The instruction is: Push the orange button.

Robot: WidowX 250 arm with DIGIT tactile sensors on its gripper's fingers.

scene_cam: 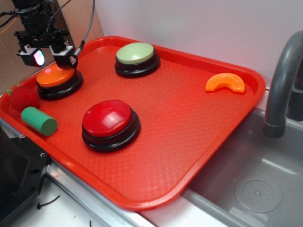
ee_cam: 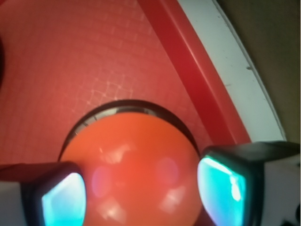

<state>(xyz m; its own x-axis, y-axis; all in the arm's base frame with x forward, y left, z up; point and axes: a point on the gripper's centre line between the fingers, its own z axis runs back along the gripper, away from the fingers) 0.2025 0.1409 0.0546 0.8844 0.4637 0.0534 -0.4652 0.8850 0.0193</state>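
Orange button (ee_cam: 134, 169) fills the wrist view between spread jaws; press straight down, seemingly centred, without gripping

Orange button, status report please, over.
Gripper open, directly over orange button, fingers straddling dome. Contact unclear. Nothing in the way.

The exterior view looks down at an angle from above the near side of the red tray (scene_cam: 199, 156), far enough back to take in the whole tray, the sink basin (scene_cam: 255, 184) at right and the grey faucet (scene_cam: 281, 80). The wrist view sits on the arm just behind the end effector (ee_cam: 143, 193), facing almost straight down and very near. Both views share the orange button (scene_cam: 56, 75) (ee_cam: 136, 160) and the tray's rim beside it.
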